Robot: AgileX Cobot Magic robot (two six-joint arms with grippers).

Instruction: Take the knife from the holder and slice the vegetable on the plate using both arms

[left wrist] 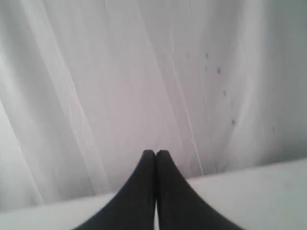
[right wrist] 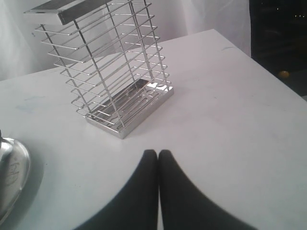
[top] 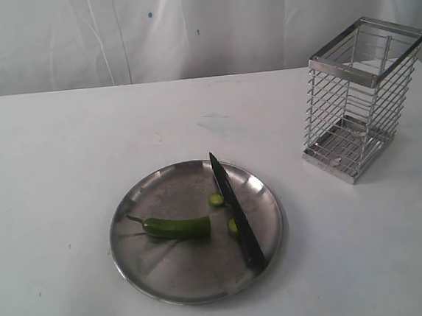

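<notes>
Standing upper right on the table (top: 62, 141) is the holder (top: 365, 100). Lower centre sits the plate (top: 170, 280), with the knife (top: 235, 207) lying across its right half. The chili (top: 176, 227) lies left of the blade, two slices (top: 215, 200) just beside it. The left gripper (left wrist: 156, 153) and right gripper (right wrist: 158, 153) are pressed closed, holding nothing.

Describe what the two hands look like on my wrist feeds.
The left hand and the right hand look alike: two matte black fingers each, broad at the base, curving in to narrow rounded tips. No cables, labels or markings show, and the exterior view catches neither arm.
</notes>
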